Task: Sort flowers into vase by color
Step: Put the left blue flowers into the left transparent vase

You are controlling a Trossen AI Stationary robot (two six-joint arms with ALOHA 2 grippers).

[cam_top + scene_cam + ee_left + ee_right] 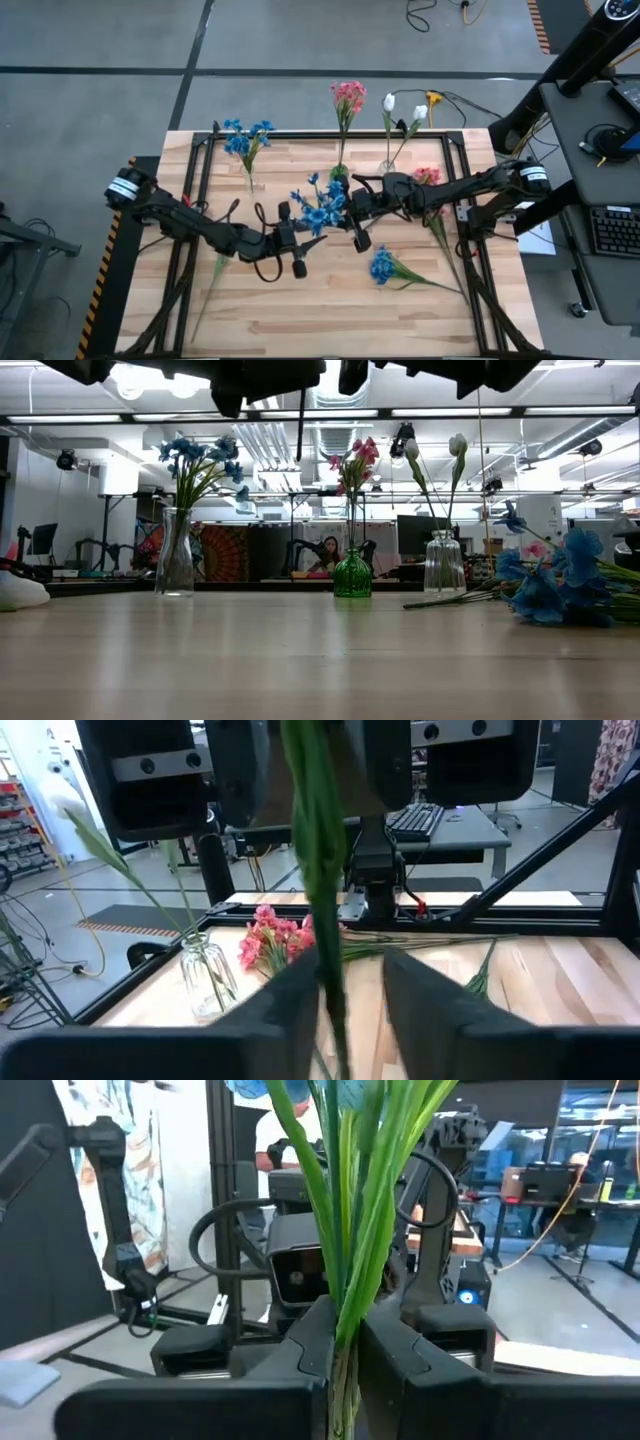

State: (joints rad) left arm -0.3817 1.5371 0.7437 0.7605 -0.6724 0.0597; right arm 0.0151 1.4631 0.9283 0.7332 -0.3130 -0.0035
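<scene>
Blue sprig [322,208] pinched by right end effector [345,1342]; left end effector [345,982] around stem, closure unclear. Light, floppy; best gripped low on stem.

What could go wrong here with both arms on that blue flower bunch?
The right gripper is shut on the blue flower stems while the left gripper closes around a stem of the same bunch; pulling apart could bend or strip it. Both grippers meet closely mid-table, so they might collide. A swinging stem could also knock the nearby green vase.
</scene>
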